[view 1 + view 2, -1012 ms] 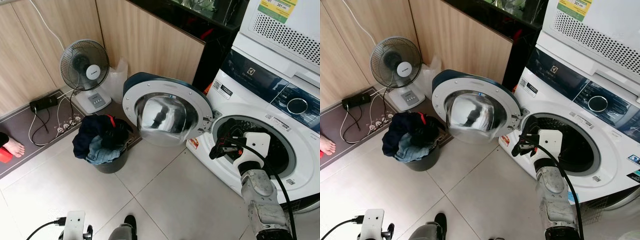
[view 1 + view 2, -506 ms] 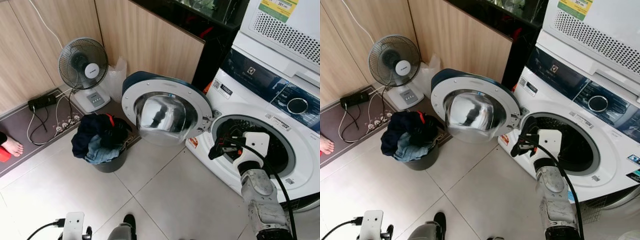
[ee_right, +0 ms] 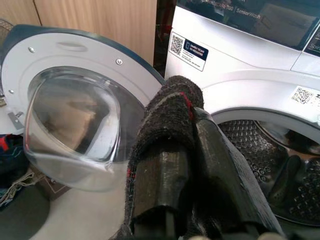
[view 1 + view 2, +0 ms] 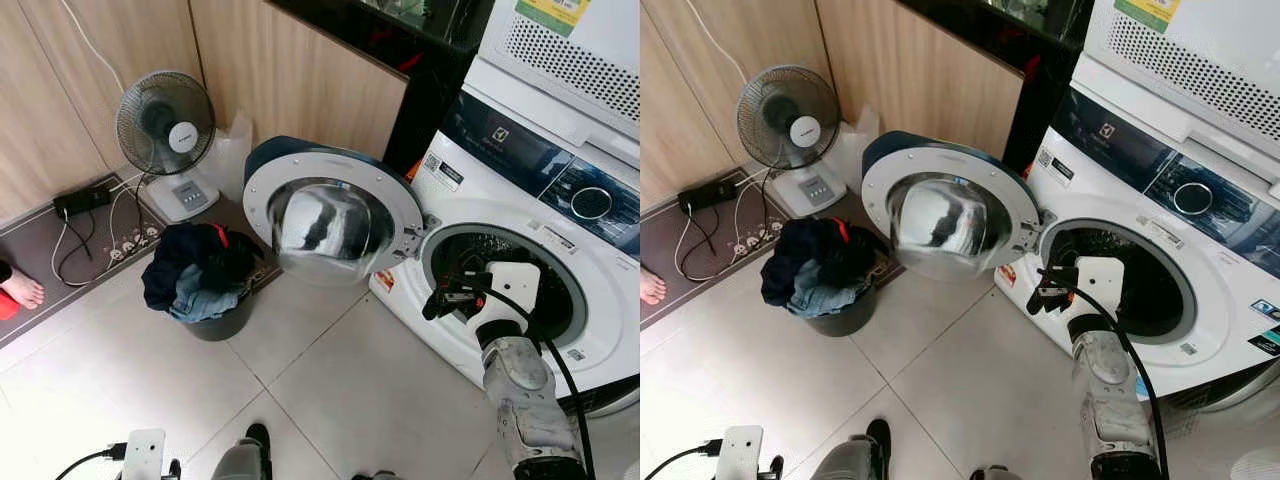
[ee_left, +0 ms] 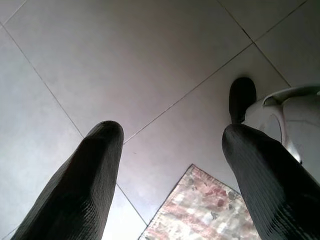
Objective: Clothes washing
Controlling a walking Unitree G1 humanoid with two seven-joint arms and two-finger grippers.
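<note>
The white front-loading washing machine (image 4: 520, 190) stands at the right, its round door (image 4: 335, 220) swung open to the left. My right gripper (image 4: 442, 298) hovers just in front of the drum opening (image 4: 515, 275), at its left rim. It is shut on a dark cloth (image 3: 170, 115) with a red thread, which wraps over the fingers. No more laundry shows inside the drum (image 3: 290, 175). A dark basket (image 4: 205, 285) heaped with dark and blue clothes stands on the floor to the left. My left gripper (image 5: 170, 160) hangs low over the tiles, open, holding nothing.
A standing fan (image 4: 165, 125) and a power strip with cables (image 4: 85, 200) sit by the wooden wall at the left. A person's bare foot (image 4: 18, 290) shows at the left edge. A patterned rug (image 5: 200, 210) lies near my feet. A second appliance (image 4: 570, 50) is stacked on the washer.
The camera has shifted slightly. My right gripper stays at the drum mouth, still shut on the dark cloth, and sits a touch lower against the opening. The left arm still hangs idle.
</note>
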